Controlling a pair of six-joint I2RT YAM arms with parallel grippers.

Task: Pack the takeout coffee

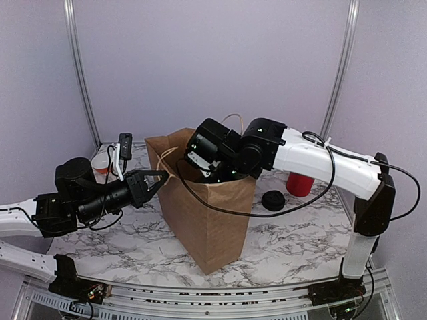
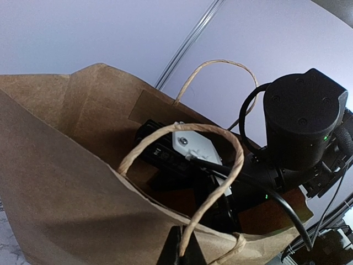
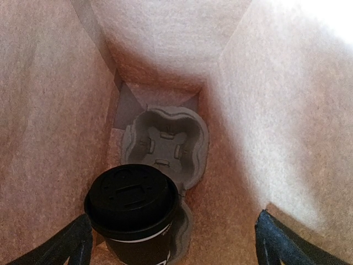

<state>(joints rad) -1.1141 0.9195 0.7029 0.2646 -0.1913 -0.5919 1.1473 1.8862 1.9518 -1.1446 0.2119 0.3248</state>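
Paper bag (image 1: 213, 220) stands upright and open-mouthed mid-desk (image 1: 293, 247), on the marble-pattern top.

Left claw (image 1: 159, 179): pressed together at the bag's near-left rim. In the left wrist view its tips pinch the twine handle (image 2: 185, 126), and the loop arches up over the bag mouth.

Right arm (image 1: 320, 157): reaches across from the right, its wrist dipped into the bag mouth. Its claw is hidden in the top view.

Right claw (image 3: 172, 221), seen from its own camera: spread wide, with one dark finger (image 3: 69, 245) low left and the other low right. The left finger is just beside the cup; I cannot tell whether they touch. The right finger is well apart from it.

Takeout coffee: black paper cup (image 3: 138, 248) with a white band of print, upright at the bottom of the bag, black lid (image 3: 132, 196) seated on it. It sits in the near pocket of a grey pulp cup carrier (image 3: 165, 138) lying on the bag floor. The far pocket holds nothing.

Outside the bag, right side: red tub (image 1: 299, 183) upright, with a black round disc (image 1: 273, 199) just beside it on the desk. Far left, behind the left arm: red bowl, white inside (image 1: 101, 165).
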